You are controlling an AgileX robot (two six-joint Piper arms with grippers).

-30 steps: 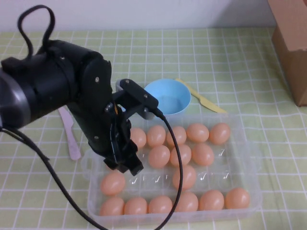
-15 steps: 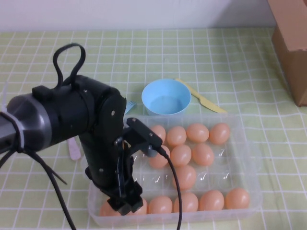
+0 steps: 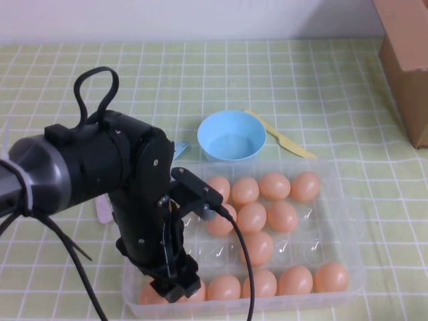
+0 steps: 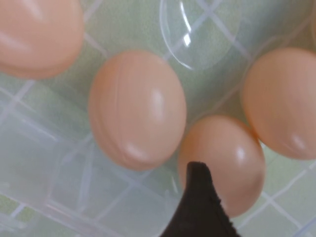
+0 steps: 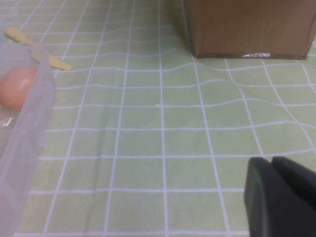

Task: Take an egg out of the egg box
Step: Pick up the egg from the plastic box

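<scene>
Reaching steeply down, left gripper sits in the near-left corner of the egg box, jaws spread, one fingertip just over an egg, nothing grasped. Right gripper is low over the green checked tablecloth, jaws pressed together. Beyond: blue bowl, cardboard box.

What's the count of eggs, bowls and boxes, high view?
Eggs in view: 14, left arm may hide more
Egg box: 1
Cardboard box: 1
Blue bowl: 1
Total: 17
Left claw over the near-left eggs; right claw near the cardboard box.
</scene>
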